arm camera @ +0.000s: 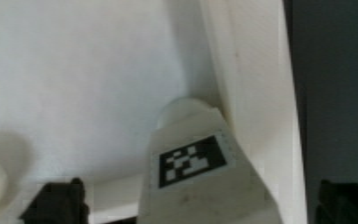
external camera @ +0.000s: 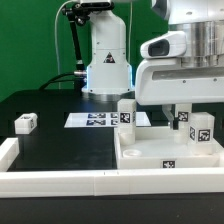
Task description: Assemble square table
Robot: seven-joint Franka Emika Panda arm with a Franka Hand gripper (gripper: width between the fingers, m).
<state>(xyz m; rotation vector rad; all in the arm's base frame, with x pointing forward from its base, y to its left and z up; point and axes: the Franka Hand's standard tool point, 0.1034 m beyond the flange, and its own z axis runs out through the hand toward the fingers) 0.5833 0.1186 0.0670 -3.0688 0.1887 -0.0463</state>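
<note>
The fingers (external camera: 181, 108) are mostly hidden behind the leg blocks (external camera: 201, 128) on the square table (external camera: 140, 156). Arm hangs low over the slab's right side, fingers spread wide, holding nothing.

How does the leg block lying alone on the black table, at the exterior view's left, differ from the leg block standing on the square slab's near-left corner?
The lone leg block lies low on the black table; the corner leg block stands upright on the square slab.
The lone one sits far from the end effector; the corner one stands nearer to it.
Both are small, white and carry a black-and-white marker.
</note>
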